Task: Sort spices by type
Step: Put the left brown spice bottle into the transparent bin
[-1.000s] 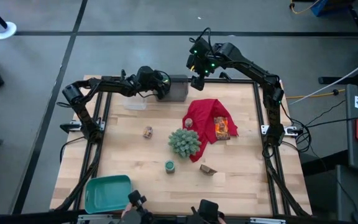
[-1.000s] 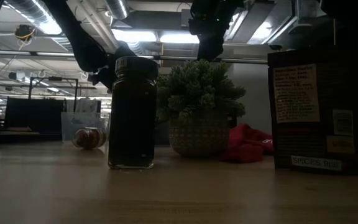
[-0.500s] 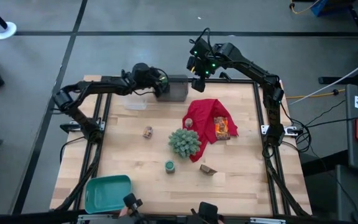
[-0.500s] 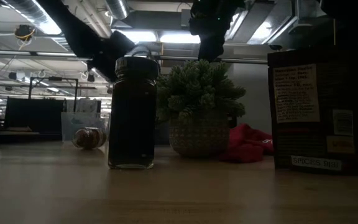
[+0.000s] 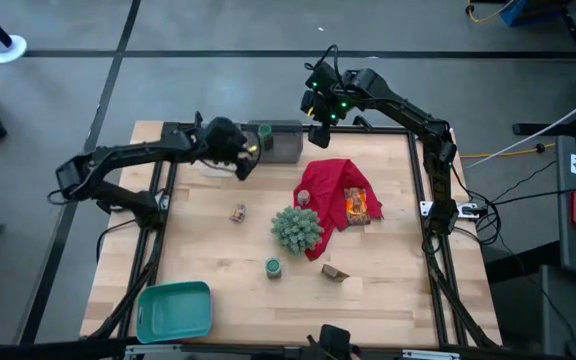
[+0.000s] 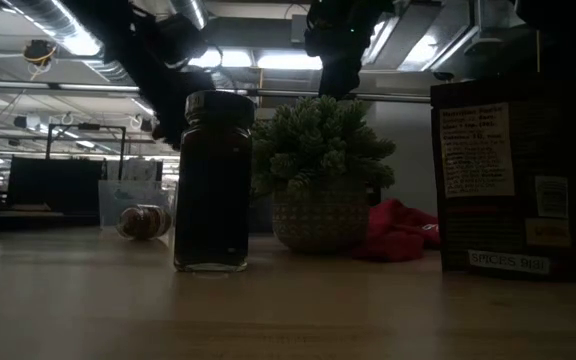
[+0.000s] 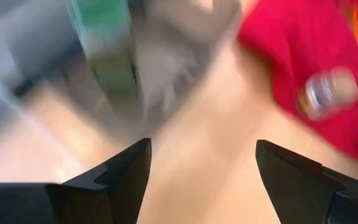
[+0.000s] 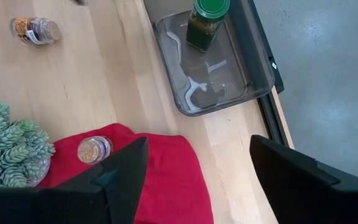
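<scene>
A green-lidded spice jar (image 8: 204, 25) stands upright in the grey bin (image 5: 286, 143) at the table's far edge; it shows blurred in the left wrist view (image 7: 104, 50). My left gripper (image 5: 246, 152) (image 7: 201, 180) is open, just left of the bin. My right gripper (image 5: 318, 132) (image 8: 197, 186) is open and hovers above the bin's right end. A tan jar (image 5: 237, 212) lies on its side on the table. Another jar (image 8: 94, 149) stands on the red cloth (image 5: 328, 190) beside an orange packet (image 5: 356, 205). A second green-lidded jar (image 5: 272, 266) and a brown packet (image 5: 335, 272) stand nearer.
The spiky green plant (image 5: 297, 228) sits mid-table against the red cloth. A teal tray (image 5: 174, 310) lies at the near left corner. A clear flat container (image 5: 218, 168) sits left of the grey bin. Bare wood shows along the table's left side.
My left gripper has drawn back from the grey bin toward the table's left and a little toward the near edge. The green-lidded jar now stands uncovered in the bin, apart from the gripper. My right arm has kept still.
</scene>
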